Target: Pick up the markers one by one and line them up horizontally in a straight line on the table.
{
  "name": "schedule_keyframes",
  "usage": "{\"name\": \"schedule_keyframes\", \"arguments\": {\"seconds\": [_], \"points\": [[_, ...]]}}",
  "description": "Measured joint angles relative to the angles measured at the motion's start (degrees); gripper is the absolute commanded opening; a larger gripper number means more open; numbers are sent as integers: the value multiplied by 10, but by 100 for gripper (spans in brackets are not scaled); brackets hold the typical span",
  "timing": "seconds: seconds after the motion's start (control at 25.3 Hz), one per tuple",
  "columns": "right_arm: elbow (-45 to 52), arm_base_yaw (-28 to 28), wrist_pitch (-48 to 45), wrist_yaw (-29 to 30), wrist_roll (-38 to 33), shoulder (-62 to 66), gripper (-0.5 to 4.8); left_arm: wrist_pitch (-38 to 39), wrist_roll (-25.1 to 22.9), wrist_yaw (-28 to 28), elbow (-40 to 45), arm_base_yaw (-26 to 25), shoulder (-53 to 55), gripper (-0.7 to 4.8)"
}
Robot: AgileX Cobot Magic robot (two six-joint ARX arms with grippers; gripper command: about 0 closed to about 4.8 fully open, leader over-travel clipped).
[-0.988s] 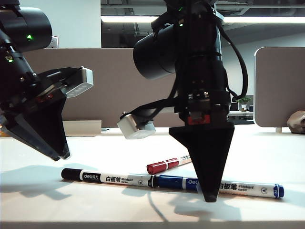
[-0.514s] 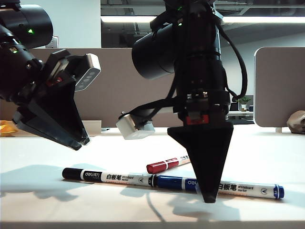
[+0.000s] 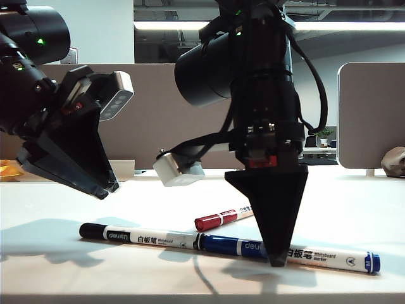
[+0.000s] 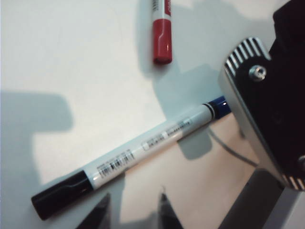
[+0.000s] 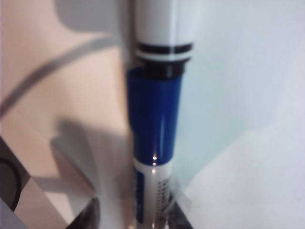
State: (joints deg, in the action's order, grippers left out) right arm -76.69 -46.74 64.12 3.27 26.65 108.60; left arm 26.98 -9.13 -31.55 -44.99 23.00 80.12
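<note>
The left gripper (image 3: 104, 188), matte black, hovers with jaws apart and empty. On the smooth white table (image 3: 57, 266) lie the black-capped marker (image 3: 136, 237) marked "deli", the glossy red-capped marker (image 3: 218, 219) behind, and the blue-capped marker (image 3: 329, 256). The right gripper (image 3: 278, 259) straddles the blue one; grip uncertain.

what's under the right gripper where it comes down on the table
The blue marker lies on the table under the right gripper, barrel between the fingers. The right wrist view shows its blue cap. The stretch of barrel behind the fingers is covered in the exterior view.
</note>
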Motion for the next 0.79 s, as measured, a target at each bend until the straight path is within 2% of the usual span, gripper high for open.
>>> {"name": "schedule_keyframes", "arguments": {"seconds": [0.2,0.79], "points": [[0,0,-1,4,0,0,239,0,0,0,0,0,0,126],[-5,-1,3,-6,-6,1,239,2,0,0,0,0,0,126]]}}
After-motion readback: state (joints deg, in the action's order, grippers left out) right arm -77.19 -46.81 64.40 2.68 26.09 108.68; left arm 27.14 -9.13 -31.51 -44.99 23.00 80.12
